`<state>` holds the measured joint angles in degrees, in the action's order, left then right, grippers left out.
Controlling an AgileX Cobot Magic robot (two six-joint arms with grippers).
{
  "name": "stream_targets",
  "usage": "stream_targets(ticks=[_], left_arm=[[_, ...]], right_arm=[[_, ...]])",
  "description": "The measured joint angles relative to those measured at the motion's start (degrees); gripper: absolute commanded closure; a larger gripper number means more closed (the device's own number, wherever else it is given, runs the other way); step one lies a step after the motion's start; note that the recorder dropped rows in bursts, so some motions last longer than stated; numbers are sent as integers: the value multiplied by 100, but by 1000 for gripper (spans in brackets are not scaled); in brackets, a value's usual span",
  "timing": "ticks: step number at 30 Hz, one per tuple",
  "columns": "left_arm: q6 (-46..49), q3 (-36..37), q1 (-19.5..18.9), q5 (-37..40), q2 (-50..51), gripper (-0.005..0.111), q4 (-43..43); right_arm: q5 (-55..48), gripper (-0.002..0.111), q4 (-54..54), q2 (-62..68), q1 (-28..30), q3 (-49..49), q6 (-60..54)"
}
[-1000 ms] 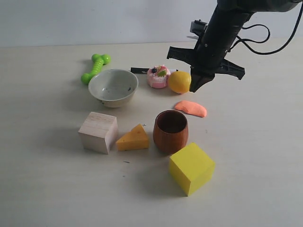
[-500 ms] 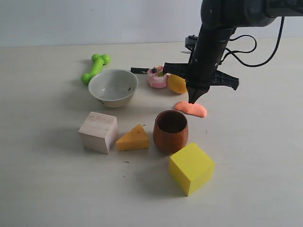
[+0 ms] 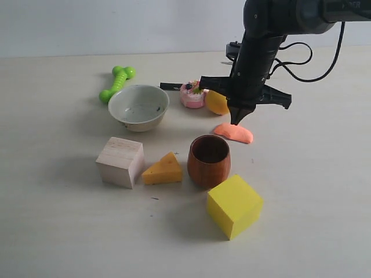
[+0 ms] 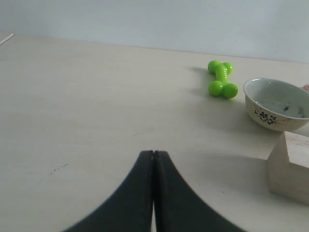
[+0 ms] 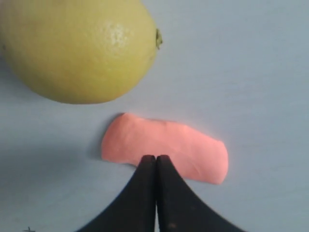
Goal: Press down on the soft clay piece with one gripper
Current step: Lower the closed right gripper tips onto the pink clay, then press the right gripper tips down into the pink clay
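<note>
The soft clay piece (image 3: 234, 132) (image 5: 164, 147), a flat salmon-orange blob, lies on the table right of the brown cup. My right gripper (image 3: 237, 121) (image 5: 155, 157) points down at it, shut and empty, its tips at the clay's upper edge; whether they touch it I cannot tell. The yellow lemon (image 3: 216, 102) (image 5: 79, 48) sits just behind the clay, partly hidden by the arm. My left gripper (image 4: 153, 153) is shut over bare table, out of the exterior view.
A white bowl (image 3: 138, 106), green toy bone (image 3: 117, 82) and pink cake toy (image 3: 191, 94) stand behind. A wooden block (image 3: 120, 161), cheese wedge (image 3: 163, 169), brown cup (image 3: 209, 160) and yellow cube (image 3: 233, 205) fill the front.
The right gripper came down and left from above the lemon to the clay's top edge, then stayed almost still over the last half second.
</note>
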<state>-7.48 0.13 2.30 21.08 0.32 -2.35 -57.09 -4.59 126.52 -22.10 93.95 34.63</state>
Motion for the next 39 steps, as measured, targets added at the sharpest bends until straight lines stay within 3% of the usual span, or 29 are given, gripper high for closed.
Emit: stream_targets(ticks=[39], left_arm=[[0, 0, 0, 0, 0, 107, 0]], right_arm=[[-136, 108, 0, 529, 0, 163, -279]])
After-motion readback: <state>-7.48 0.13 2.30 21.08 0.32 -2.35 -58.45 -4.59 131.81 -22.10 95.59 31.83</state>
